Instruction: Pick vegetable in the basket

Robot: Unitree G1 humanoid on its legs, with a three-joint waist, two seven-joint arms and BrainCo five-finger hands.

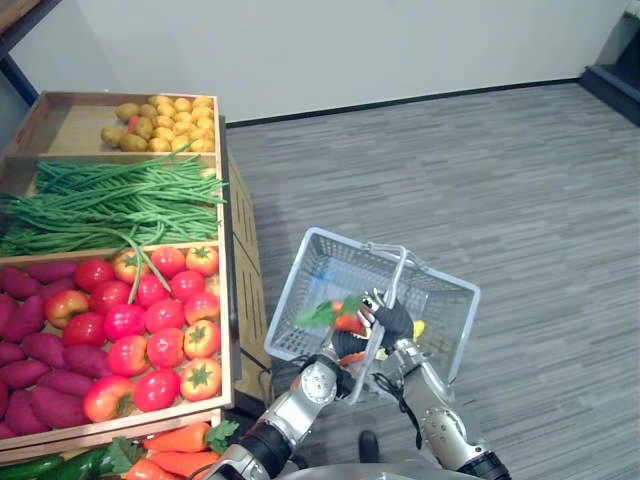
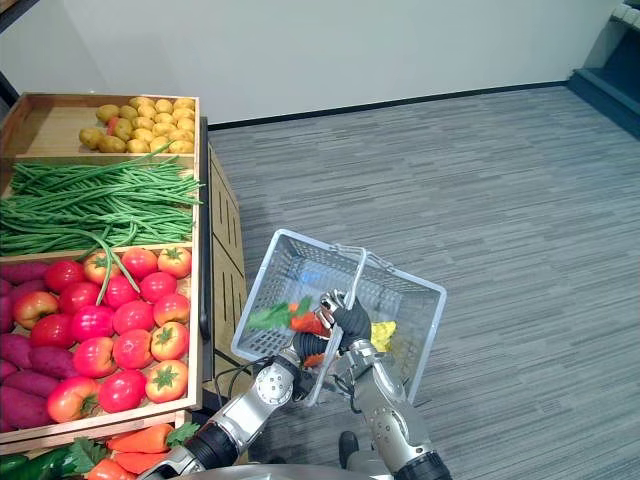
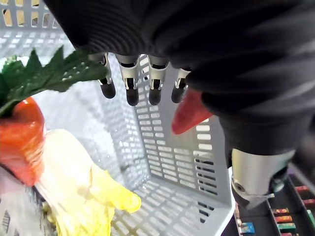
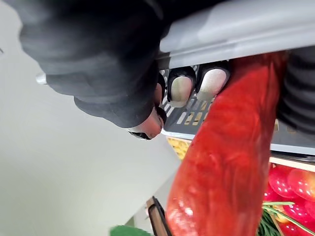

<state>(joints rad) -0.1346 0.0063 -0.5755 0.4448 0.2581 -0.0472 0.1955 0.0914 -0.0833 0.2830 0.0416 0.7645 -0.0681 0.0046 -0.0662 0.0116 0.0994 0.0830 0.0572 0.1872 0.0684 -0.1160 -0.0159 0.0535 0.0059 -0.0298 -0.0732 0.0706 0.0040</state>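
On your left hand (image 3: 236,64) the fingers (image 3: 132,86) are spread open next to a carrot (image 3: 189,115), and its pointed red tip comes out beside the palm. On your right hand (image 1: 393,320) the fingers (image 4: 181,88) are wrapped firmly around the grey handle (image 4: 236,29), so this hand carries the basket (image 1: 310,262). The two hands are close together, the left one at 8 o'clock of the right one, and both are over the basket's opening; whether they touch, I cannot tell. Inside the basket you can see a second carrot (image 3: 19,137) with green leaves, lying against a yellow leafy vegetable (image 3: 74,182). In the head views the basket hangs at 5 o'clock, above the grey floor (image 1: 500,170). At 9 o'clock of the basket is the wooden stand (image 1: 228,300). It has potatoes (image 1: 165,125) at its 12 o'clock end, then green beans (image 1: 110,205), then tomatoes (image 1: 150,310) beside purple sweet potatoes (image 1: 40,360), and loose carrots (image 1: 180,440) at its 6 o'clock end.
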